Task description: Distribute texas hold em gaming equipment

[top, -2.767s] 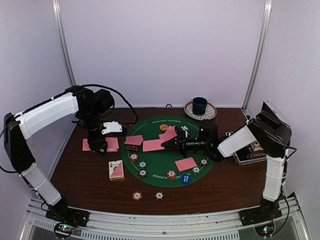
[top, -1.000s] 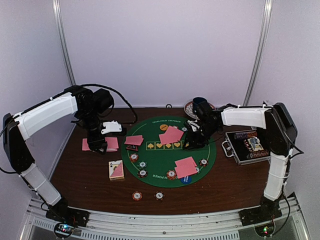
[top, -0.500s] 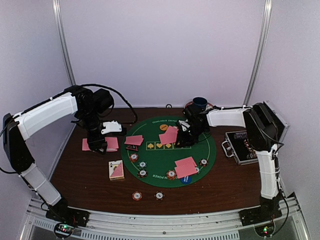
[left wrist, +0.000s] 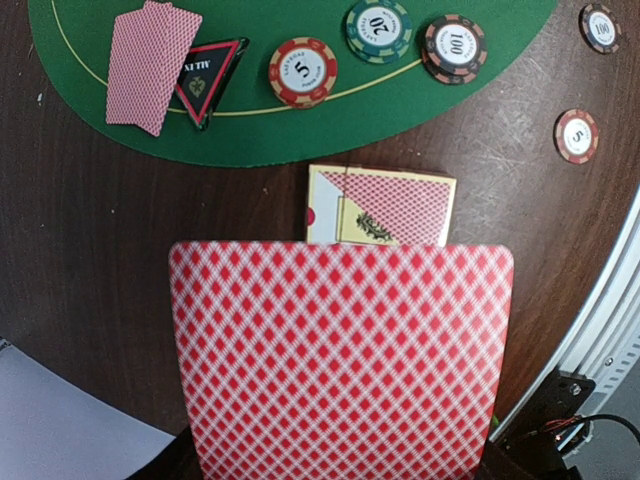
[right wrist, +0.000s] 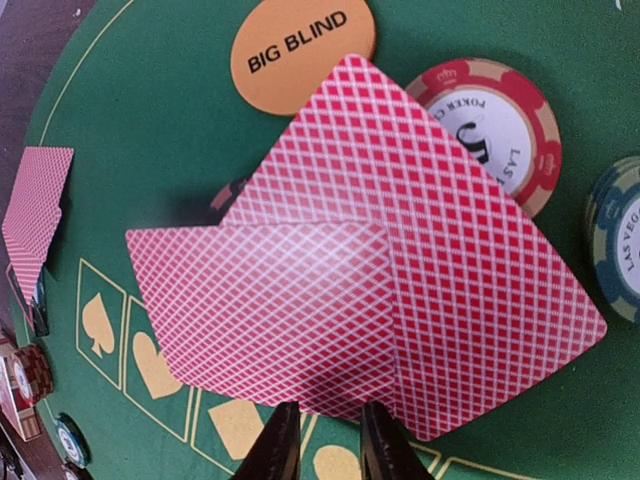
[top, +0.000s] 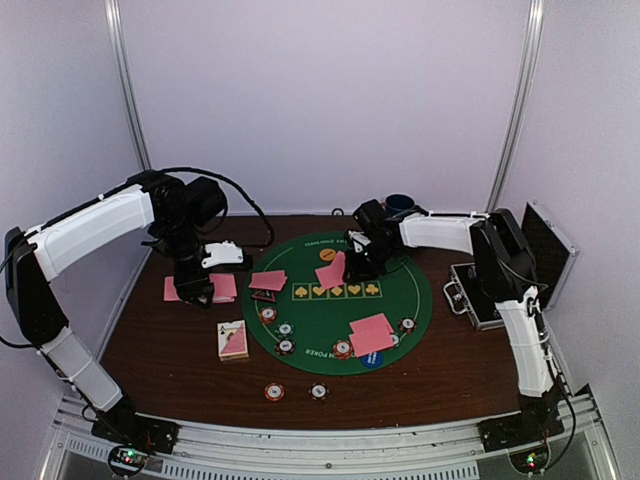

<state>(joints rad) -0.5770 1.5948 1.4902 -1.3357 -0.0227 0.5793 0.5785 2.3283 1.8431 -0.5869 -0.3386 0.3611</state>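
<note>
Dark wooden table (top: 170, 350) is being boxed in by plain white walls (top: 320, 100), with a round green felt mat (top: 400, 290) being spread over the middle. A stack of cards is being clamped tight by the left gripper (top: 197, 292) over bare wood, near a card box (left wrist: 380, 205). A pair of cards (right wrist: 380, 280) is lying on the mat by the right gripper (right wrist: 325, 440), fingers (right wrist: 278, 455) nearly together, so the orange Big Blind disc (right wrist: 300, 50) and a red chip (right wrist: 490, 125) are being partly covered. A blue mug (top: 400, 203) is being mostly hidden by the right arm (top: 440, 230).

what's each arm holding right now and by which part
The left arm holds a stack of pink-backed cards by its near edge. The right fingers hold nothing and are close to two overlapped cards at their near edge.
</note>
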